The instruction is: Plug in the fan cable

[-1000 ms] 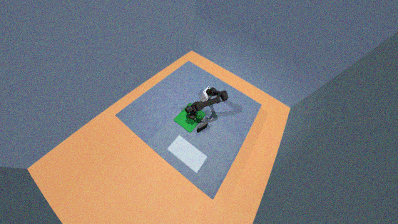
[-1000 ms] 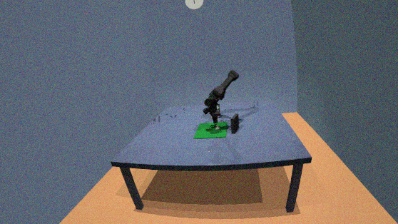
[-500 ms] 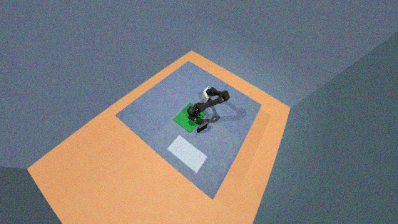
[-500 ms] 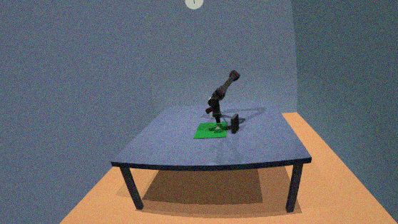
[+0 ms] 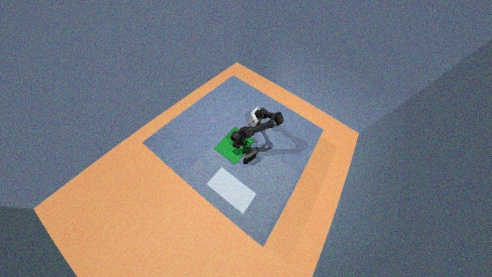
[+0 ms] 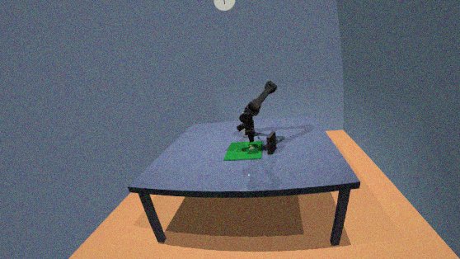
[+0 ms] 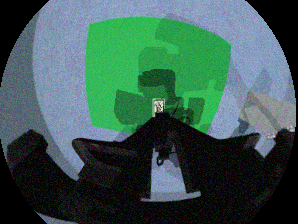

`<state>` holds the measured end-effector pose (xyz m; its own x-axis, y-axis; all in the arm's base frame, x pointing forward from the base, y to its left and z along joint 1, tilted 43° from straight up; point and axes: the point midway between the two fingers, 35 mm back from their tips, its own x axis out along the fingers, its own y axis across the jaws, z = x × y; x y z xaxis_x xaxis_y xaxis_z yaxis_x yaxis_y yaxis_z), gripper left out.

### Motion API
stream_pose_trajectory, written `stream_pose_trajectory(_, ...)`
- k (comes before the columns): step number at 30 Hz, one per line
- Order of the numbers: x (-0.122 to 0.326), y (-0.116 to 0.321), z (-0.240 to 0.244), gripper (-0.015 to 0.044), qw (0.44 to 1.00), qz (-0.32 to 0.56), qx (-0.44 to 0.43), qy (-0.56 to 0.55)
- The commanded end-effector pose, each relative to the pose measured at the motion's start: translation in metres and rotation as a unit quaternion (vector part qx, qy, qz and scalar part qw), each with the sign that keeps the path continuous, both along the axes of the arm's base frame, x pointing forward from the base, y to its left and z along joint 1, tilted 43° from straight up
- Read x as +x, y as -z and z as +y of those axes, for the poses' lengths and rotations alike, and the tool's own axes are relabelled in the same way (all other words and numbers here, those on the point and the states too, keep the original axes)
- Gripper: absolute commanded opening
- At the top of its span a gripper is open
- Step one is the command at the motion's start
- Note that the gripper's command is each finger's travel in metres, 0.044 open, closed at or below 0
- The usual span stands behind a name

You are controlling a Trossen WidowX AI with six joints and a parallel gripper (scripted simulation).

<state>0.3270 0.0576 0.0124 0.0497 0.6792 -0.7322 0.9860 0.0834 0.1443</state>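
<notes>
The green board (image 5: pixel 224 148) (image 6: pixel 236 153) (image 7: pixel 120 63) lies flat on the blue table (image 5: pixel 190 132) (image 6: pixel 198 169). The black fan (image 5: pixel 249 155) (image 6: pixel 270 143) stands just off the board's right edge. My gripper (image 5: pixel 238 143) (image 6: pixel 250 140) (image 7: pixel 162 120) points down over the board's right part. It is shut on the small pale plug (image 7: pixel 158 102), which shows at the fingertips in the wrist view. Dark shadows of the arm fall on the board around the plug. I cannot make out the four-pin header or the cable.
The arm's base (image 5: pixel 256 115) stands at the back of the table behind the board. A pale rectangle (image 5: pixel 231 190) lies on the table in front of the board. The table edges are far from the board on all sides.
</notes>
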Motion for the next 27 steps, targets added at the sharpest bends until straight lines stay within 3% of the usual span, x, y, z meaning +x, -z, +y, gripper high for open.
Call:
stream_pose_trajectory(1, 0.001, 0.002, -0.002, 0.0000, 1.000, -0.001, 0.001, -0.002)
stream_pose_trajectory(27, 0.002, 0.019, 0.013, 0.0000, 1.000, -0.002, 0.001, -0.003)
